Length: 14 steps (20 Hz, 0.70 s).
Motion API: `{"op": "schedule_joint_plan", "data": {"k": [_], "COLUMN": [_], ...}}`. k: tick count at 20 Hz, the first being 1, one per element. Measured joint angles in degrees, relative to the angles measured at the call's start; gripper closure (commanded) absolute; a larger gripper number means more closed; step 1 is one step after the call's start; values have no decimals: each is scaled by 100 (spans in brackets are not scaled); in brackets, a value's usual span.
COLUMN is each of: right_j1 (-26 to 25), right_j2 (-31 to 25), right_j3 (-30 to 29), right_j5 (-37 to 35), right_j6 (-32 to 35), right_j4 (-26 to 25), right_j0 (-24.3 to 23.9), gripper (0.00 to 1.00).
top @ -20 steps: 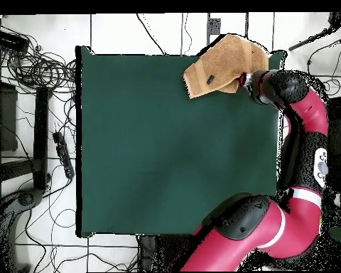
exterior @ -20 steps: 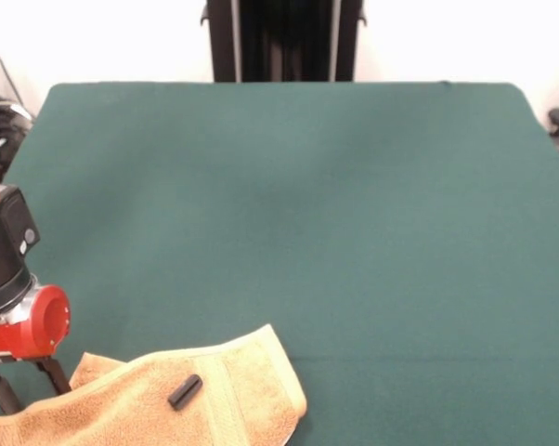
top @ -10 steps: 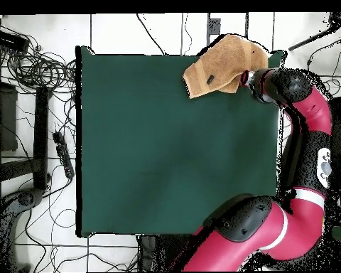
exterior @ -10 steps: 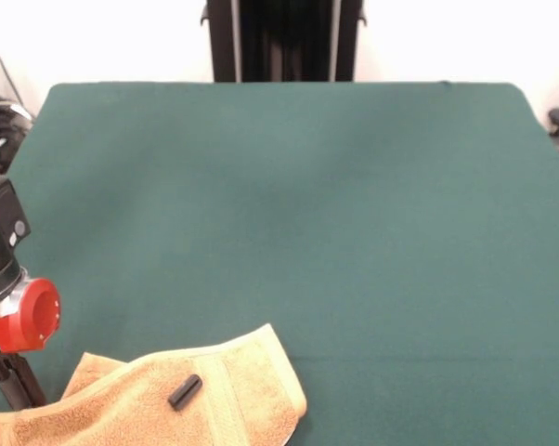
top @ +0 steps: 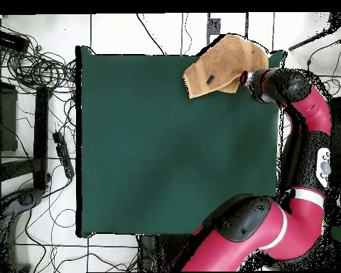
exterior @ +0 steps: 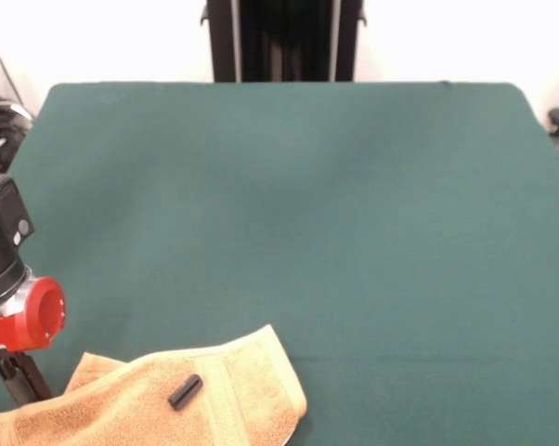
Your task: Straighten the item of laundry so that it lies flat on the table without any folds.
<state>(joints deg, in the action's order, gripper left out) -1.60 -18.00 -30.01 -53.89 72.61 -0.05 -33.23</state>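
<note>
1. The towel [exterior: 159,400] runs off the front view's bottom edge; part of it overhangs the table's [top: 166,142] edge in the overhead view.
2. The gripper [exterior: 19,379] is cut by the left edge, so its finger state is unreadable.
3. The towel's tag is too small to make out.

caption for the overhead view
Red arm's gripper beside a rumpled golden-orange terry towel overhanging the dark green table edge.
</note>
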Motion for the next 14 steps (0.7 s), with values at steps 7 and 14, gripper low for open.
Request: {"op": "schedule_joint_plan", "data": {"k": [7, 14], "right_j1": [-56, -41], "right_j2": [2, -14], "right_j3": [364, 1059], "right_j5": [-1017, -3183], "right_j6": [0, 0], "right_j4": [-8, -237], "right_j0": [129, 303], "gripper": [100, 100]}}
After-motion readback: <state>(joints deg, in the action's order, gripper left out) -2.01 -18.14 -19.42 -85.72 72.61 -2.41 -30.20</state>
